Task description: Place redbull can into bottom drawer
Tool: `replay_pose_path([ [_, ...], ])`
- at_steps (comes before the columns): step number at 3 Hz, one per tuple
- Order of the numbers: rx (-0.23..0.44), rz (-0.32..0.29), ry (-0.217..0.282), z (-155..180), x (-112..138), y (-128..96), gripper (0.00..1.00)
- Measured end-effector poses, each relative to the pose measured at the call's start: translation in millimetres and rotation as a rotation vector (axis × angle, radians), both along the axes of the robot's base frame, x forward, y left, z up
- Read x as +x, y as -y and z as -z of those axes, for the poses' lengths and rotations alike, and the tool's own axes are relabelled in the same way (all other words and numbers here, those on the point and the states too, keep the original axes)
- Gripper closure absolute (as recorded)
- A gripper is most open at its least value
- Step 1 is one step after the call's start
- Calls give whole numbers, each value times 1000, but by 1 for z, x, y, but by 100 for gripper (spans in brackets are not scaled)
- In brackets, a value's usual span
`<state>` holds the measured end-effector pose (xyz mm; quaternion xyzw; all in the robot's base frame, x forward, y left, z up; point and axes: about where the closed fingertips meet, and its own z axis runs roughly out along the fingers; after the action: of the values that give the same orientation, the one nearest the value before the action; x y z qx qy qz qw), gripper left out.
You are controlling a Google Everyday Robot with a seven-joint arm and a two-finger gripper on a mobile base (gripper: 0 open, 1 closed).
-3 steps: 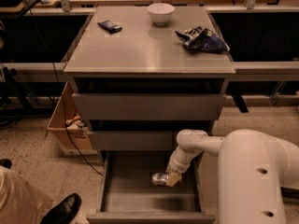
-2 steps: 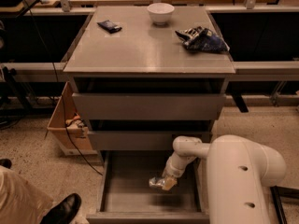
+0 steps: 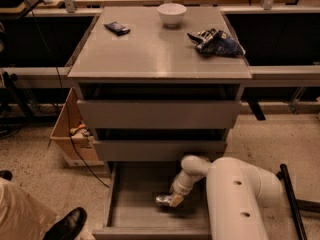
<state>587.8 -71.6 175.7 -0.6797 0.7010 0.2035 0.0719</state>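
Note:
The bottom drawer of the grey cabinet is pulled out and open. My white arm reaches down into it from the right. My gripper is low inside the drawer, near its middle, shut on the redbull can. The can is a small shiny silver shape lying sideways at the gripper's tip, just above or on the drawer floor; I cannot tell which.
Two shallower drawers above stand slightly out. On the cabinet top lie a white bowl, a small dark packet and a blue-and-white bag. A cardboard box stands left. A person's shoe is at lower left.
My arm has swung left and lower into the drawer, carrying the can with it toward the drawer's middle.

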Motion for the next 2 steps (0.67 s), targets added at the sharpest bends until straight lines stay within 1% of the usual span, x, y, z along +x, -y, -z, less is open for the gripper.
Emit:
replay_pose_path([
  [1,23,2,9,28,2,-4,100],
  [2,29,13,11,45,0,-2,84],
])
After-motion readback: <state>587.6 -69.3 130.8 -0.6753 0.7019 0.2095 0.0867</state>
